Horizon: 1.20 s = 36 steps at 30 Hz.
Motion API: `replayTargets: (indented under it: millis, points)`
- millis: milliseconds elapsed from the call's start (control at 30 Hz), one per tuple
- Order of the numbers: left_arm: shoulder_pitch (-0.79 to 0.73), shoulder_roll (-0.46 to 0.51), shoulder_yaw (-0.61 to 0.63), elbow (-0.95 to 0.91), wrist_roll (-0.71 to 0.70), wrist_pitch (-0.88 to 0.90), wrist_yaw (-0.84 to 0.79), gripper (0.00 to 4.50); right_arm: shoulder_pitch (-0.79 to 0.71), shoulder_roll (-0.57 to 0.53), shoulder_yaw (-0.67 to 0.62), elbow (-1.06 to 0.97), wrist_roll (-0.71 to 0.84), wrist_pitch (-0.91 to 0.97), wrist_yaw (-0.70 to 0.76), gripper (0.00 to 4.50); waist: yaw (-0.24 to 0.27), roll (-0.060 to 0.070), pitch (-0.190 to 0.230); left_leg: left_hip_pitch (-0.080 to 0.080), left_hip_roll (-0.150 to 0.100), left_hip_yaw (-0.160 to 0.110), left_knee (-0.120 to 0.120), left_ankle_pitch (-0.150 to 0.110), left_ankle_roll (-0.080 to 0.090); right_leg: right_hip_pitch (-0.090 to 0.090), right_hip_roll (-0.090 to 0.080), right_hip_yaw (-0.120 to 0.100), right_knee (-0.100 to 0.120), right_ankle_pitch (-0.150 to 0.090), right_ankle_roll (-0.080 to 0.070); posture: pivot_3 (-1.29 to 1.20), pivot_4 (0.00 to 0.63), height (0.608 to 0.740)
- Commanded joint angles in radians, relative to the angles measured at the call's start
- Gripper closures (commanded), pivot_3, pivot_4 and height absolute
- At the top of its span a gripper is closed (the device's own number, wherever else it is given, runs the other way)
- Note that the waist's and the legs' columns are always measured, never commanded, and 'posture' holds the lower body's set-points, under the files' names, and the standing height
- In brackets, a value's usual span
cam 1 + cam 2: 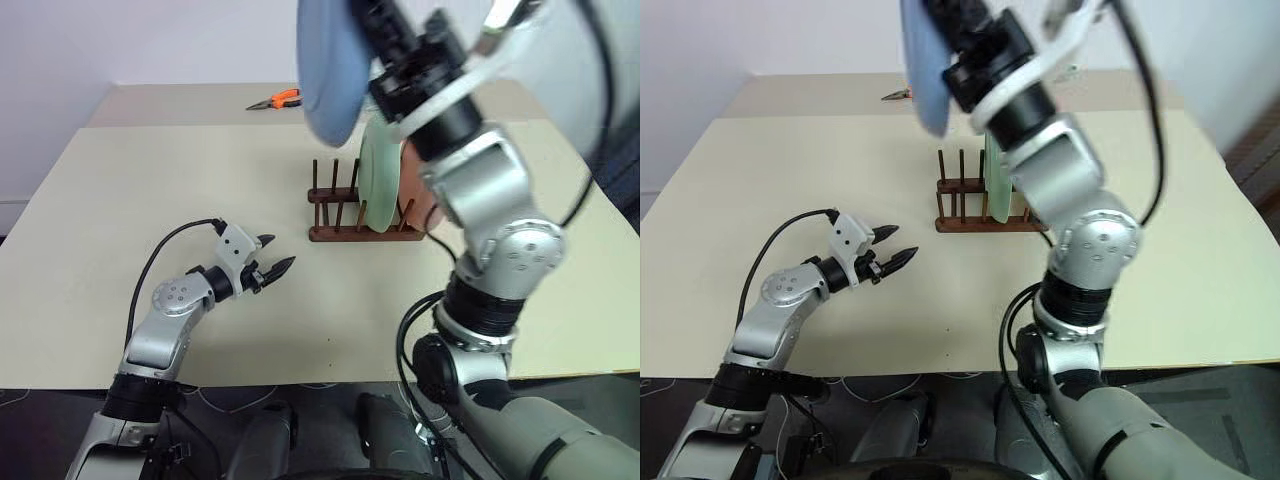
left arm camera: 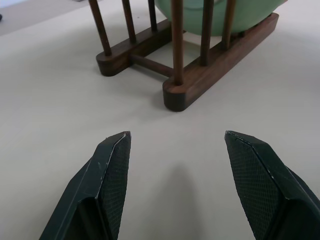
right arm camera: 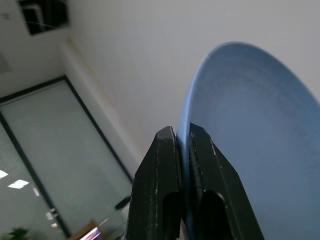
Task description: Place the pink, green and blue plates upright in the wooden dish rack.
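The right gripper (image 3: 183, 145) is pinching the rim of the round light-blue plastic plate (image 1: 330, 70), carrying it edge-on, presumably to slot it between pegs. The small dark-brown wooden dish rack (image 1: 335, 215) is sitting below it, toward six o'clock, already holding the mint-green plate (image 1: 378, 180) upright and what looks like the pale pink plate (image 1: 412, 195) behind it. The left gripper (image 1: 272, 266) is hovering open and empty, the rack at its one o'clock.

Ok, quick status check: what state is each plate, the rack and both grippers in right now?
blue plate: held on edge in the air, above the table.
green plate: upright in the rack.
pink plate: in the rack, behind the green one.
wooden dish rack: left slots free.
right gripper: shut on the blue plate's rim.
left gripper: open, empty, near the rack.
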Motion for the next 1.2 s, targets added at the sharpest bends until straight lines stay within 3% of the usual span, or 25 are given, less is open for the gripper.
replayTargets:
  millis: [33, 667, 767, 967, 1000, 1200]
  points:
    - [0.01, 0.007, 0.046, -0.04, -0.026, -0.019, 0.0, 1.42, 0.015, 0.018, 0.018, 0.046, -0.029, -0.029, -0.022, 4.46, 0.001, 0.0, 0.0, 0.0, 0.0, 0.0, 0.0, 0.0, 0.0, 0.0, 0.0, 0.0, 0.0, 0.0, 0.0, 0.0, 0.15, 0.74]
    - [0.048, -0.007, 0.065, -0.1, -0.064, 0.024, 0.013, 1.42, 0.082, 0.04, 0.035, 0.156, -0.12, -0.067, -0.029, 4.46, -0.004, 0.0, 0.0, 0.0, 0.001, 0.001, 0.0, 0.0, 0.0, -0.001, 0.002, 0.0, 0.0, 0.0, 0.0, 0.0, 0.15, 0.74]
    - [0.044, -0.009, 0.065, -0.1, -0.067, 0.027, 0.015, 1.42, 0.073, 0.036, 0.04, 0.193, -0.165, -0.082, -0.006, 3.42, -0.004, 0.0, 0.0, 0.0, 0.001, 0.001, 0.0, 0.0, 0.0, -0.001, 0.002, 0.0, 0.0, 0.0, 0.0, 0.0, 0.15, 0.74]
    - [0.062, -0.005, 0.069, -0.119, -0.068, 0.035, 0.021, 1.42, 0.049, -0.004, 0.067, 0.21, -0.267, -0.099, 0.063, 0.31, -0.005, 0.0, 0.0, 0.0, 0.001, 0.002, 0.0, 0.0, 0.0, -0.001, 0.002, 0.0, 0.0, 0.0, 0.0, 0.0, 0.15, 0.74]
    - [0.065, -0.005, 0.068, -0.122, -0.068, 0.036, 0.022, 1.42, 0.044, -0.032, 0.089, 0.192, -0.309, -0.102, 0.092, 0.06, -0.005, 0.0, 0.0, 0.0, 0.001, 0.002, 0.0, 0.0, 0.0, -0.001, 0.002, 0.0, 0.0, 0.0, 0.0, 0.0, 0.15, 0.74]
    - [0.071, -0.003, 0.069, -0.129, -0.063, 0.041, 0.03, 1.42, 0.011, -0.254, 0.139, 0.029, -0.477, -0.153, 0.297, 0.06, -0.001, 0.0, 0.0, -0.001, 0.001, 0.002, 0.0, 0.0, 0.0, -0.001, 0.002, 0.0, 0.0, 0.0, 0.0, 0.0, 0.15, 0.74]
